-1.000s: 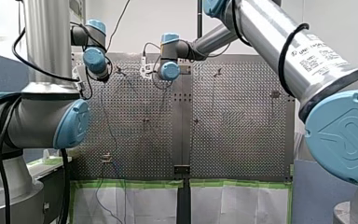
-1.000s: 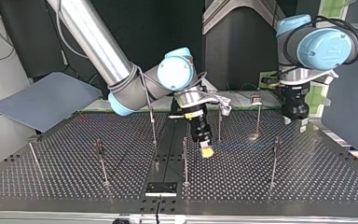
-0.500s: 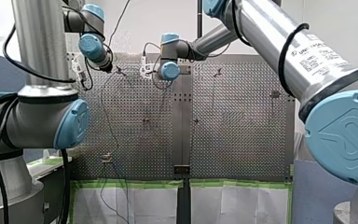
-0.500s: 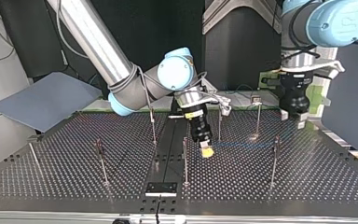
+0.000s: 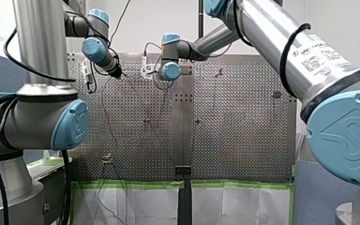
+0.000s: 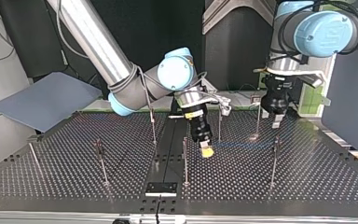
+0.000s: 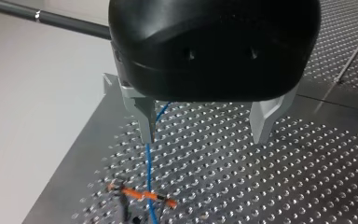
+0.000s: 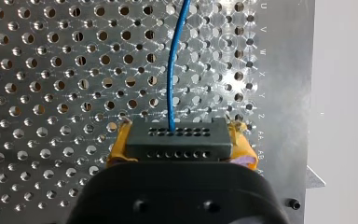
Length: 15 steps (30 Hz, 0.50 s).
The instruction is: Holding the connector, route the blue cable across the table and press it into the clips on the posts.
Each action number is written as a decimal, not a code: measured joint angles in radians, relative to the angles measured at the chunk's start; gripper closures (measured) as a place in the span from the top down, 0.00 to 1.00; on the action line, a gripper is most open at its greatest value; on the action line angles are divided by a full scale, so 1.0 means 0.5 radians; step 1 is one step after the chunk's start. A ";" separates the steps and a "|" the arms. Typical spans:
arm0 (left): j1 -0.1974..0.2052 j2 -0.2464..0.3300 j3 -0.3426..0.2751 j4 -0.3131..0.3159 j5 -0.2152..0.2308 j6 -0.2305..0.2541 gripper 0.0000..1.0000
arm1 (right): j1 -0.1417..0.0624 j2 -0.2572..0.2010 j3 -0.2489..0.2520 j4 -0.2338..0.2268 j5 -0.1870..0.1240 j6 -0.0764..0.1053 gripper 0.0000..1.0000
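My right gripper (image 8: pixel 179 145) is clamped on the black connector (image 8: pixel 175 135), with its yellow pads (image 8: pixel 116 148) at both ends. The blue cable (image 8: pixel 171 70) leaves the connector ahead, over the perforated table (image 8: pixel 37 70). My left gripper (image 7: pixel 205 128) is spread wide and grips nothing. The cable passes just beside one metal finger (image 7: pixel 143 119) and down across an orange-tipped clip (image 7: pixel 140 193), which is partly cut off. Count: two arms, one cable, one connector. The top view shows what looks like seven posts (image 6: pixel 185 158); the far ones are thin and faint.
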 joint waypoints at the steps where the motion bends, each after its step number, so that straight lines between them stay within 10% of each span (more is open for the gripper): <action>1: -0.008 -0.015 0.005 0.013 0.000 0.013 1.00 | 0.000 0.000 0.000 0.000 0.000 0.000 0.00; 15: -0.109 -0.104 0.160 0.200 -0.028 -0.003 1.00 | 0.000 0.001 0.000 -0.002 -0.005 0.001 0.00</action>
